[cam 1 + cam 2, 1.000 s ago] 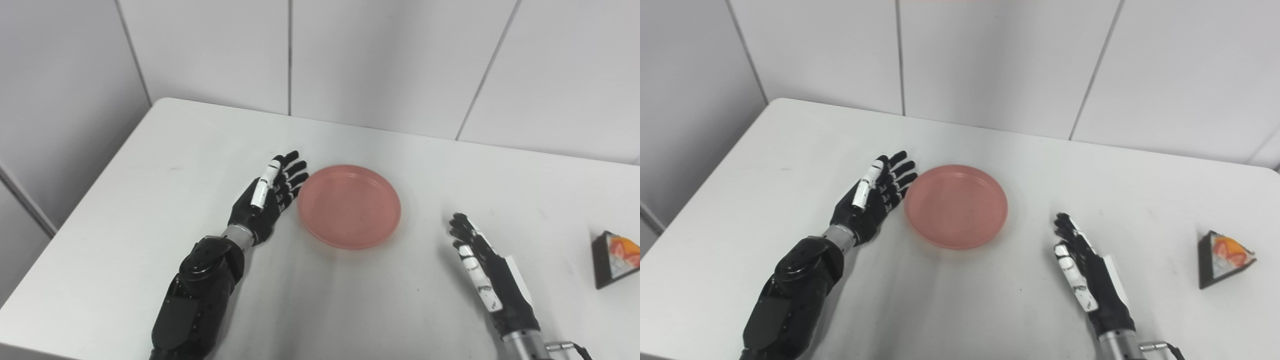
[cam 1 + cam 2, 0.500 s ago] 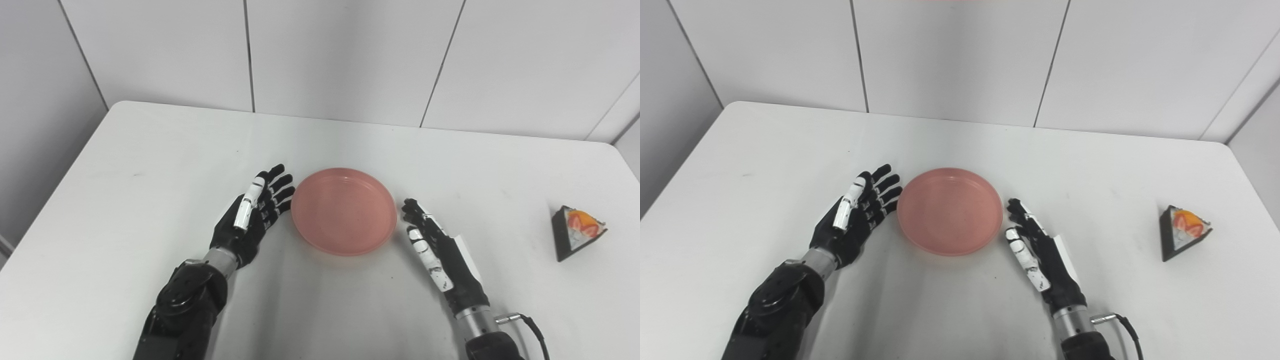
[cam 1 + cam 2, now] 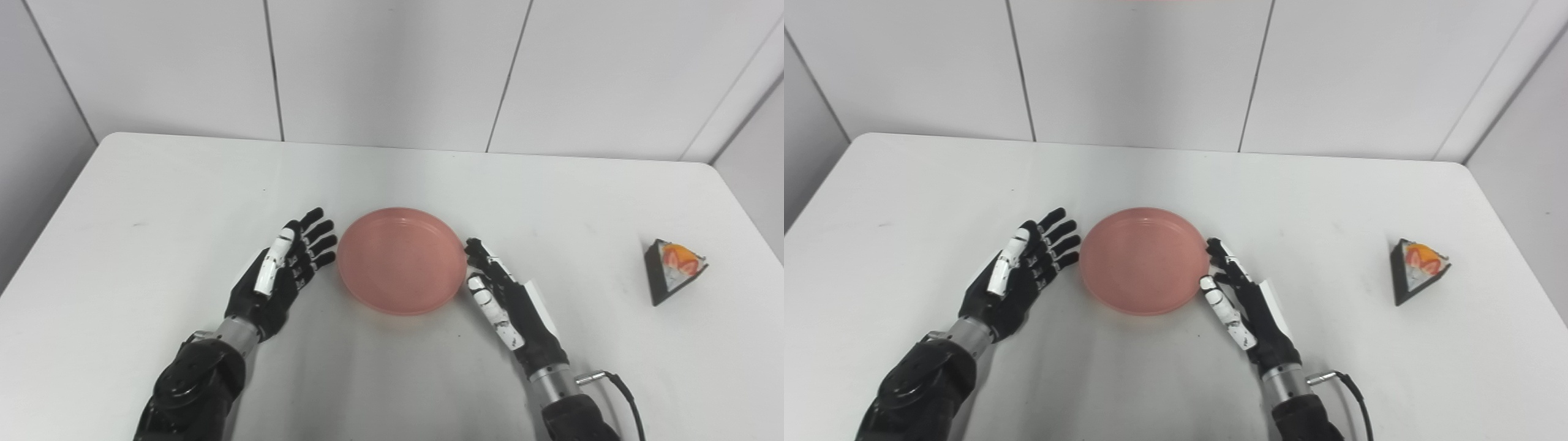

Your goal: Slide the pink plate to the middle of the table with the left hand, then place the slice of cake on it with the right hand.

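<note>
White panelled walls back a plain white table (image 3: 153,202), bare but for two items. Pink plate (image 3: 401,260) lies flat at about the middle of the table, empty. Left hand (image 3: 278,275) rests just left of the plate, fingers spread and straight, holding nothing, fingertips just short of the rim. Right hand (image 3: 505,297) lies just right of the plate, likewise spread and empty, fingertips at or touching the rim; contact cannot be confirmed. Slice of cake (image 3: 674,269), a dark-sided wedge with orange topping, stands well apart at the far right. Judgement: the plate appears placed; the cake remains to be fetched. The wedge looks light, probably a rigid model, though this cannot be confirmed. Best hold is across the two flat dark sides, clear of the topping, with light pressure, as smooth sides may slip.
</note>
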Robot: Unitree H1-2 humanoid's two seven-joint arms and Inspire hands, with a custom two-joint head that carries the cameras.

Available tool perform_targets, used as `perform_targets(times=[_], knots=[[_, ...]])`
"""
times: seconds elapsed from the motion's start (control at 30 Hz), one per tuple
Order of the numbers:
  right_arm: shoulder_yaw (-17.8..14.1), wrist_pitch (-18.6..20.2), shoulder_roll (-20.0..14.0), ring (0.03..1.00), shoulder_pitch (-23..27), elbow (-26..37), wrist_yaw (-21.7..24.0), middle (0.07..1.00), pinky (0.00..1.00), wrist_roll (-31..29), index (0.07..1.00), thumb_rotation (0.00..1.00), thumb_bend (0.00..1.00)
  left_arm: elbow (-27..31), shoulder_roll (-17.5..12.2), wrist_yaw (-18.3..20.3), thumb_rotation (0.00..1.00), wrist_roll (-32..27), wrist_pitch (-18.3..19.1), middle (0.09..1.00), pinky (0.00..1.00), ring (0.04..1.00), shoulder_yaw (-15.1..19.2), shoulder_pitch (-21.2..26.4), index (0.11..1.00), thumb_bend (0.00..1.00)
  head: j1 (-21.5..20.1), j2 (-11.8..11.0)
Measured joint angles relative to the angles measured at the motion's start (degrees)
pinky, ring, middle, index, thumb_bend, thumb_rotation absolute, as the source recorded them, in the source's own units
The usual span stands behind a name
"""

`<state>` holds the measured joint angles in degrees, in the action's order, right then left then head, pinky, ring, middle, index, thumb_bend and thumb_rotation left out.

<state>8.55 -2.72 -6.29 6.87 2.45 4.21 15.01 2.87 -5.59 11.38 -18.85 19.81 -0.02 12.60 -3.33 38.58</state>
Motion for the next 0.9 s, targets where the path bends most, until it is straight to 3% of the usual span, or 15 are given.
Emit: perform_targets(times=[0.17,0.3,0.5,0.63,0.77,0.9], knots=[[-0.5,0.1,0.2,0.917,-0.1,1.1,-1.5,0.933,0.86,3.4,0.933,1.0,0.33,0.1,0.1,0.0,1.0,0.1,-0.2,0.933,0.91,0.924,-0.2,0.0,0.912,0.39,-3.3,-0.5],[-1.2,1.6,0.4,0.929,0.1,5.5,-3.3,0.938,0.88,8.0,0.937,1.0,0.3,-0.3,-0.2,0.5,1.0,0.1,-0.9,0.925,0.9,0.914,-0.1,-0.2,0.906,0.4,-5.9,-1.5],[-1.4,5.2,0.4,0.917,2.6,10.4,-4.6,0.947,0.85,17.0,0.922,0.97,0.49,-2.9,-1.4,3.1,0.99,-0.6,-3.6,0.923,0.9,0.911,0.8,0.0,0.909,0.41,-9.3,-2.6],[-2.4,6.8,-0.1,0.934,4.3,13.3,-5.0,0.976,0.84,22.0,0.934,0.95,0.62,-6.0,-2.6,5.6,0.96,-2.3,-6.4,0.921,0.88,0.905,2.0,0.7,0.909,0.42,-13.9,-4.0],[-3.4,7.6,-0.6,0.896,5.9,14.8,-5.3,0.98,0.73,26.7,0.944,0.88,0.76,-8.5,-3.8,8.0,0.91,-3.8,-8.2,0.914,0.87,0.896,3.3,1.3,0.904,0.45,-19.6,-5.6],[-5.2,11.3,-0.9,0.861,7.3,16.3,-5.5,0.959,0.67,31.8,0.936,0.8,0.8,-12.1,-4.4,10.5,0.9,-5.3,-10.5,0.9,0.86,0.882,4.7,2.6,0.888,0.45,-22.3,-6.5]])
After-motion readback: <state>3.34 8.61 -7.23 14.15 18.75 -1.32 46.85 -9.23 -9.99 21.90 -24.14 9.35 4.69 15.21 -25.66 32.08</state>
